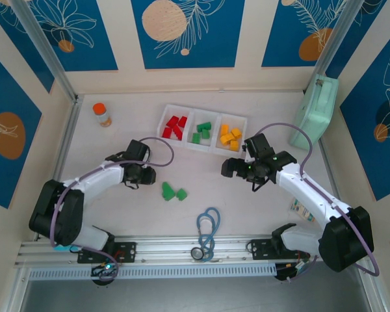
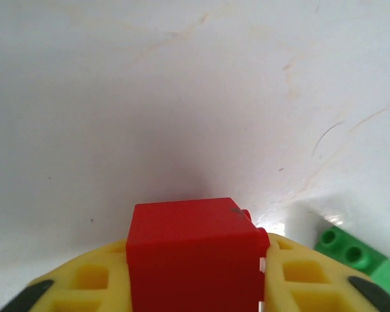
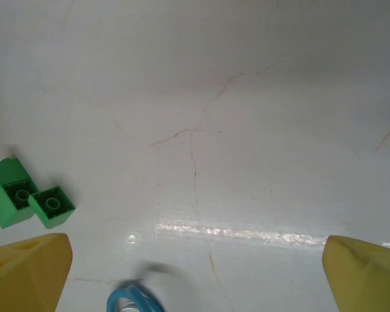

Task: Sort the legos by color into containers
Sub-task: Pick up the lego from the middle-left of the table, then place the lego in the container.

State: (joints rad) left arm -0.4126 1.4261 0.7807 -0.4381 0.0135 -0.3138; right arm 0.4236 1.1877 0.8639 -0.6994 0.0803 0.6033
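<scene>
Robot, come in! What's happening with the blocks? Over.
Left gripper shut on red lego. Right gripper open, empty. Three green legos loose on table. Nothing blocking the tray.

1. The middle of the desk (image 1: 201,179) lay bare between the two claws, save for three green legos (image 1: 173,192) just left of centre.
2. A blue looped cord (image 1: 209,227) crossed the lower centre, reaching down to the rail.
3. The white tray (image 1: 208,113) blocked the upper centre; its three compartments were open on top and part-filled.
4. An orange-capped bottle (image 1: 102,115) stood upright at upper left, well apart from the tray, with bare desk between.
5. A mint-green case (image 1: 314,112) leaned at upper right, leaving a narrow gap beside the tray.
6. A red lego (image 2: 194,253) filled the gap of the left claw (image 1: 141,175); the fingers of the right claw (image 1: 236,168) stood wide over bare desk.
</scene>
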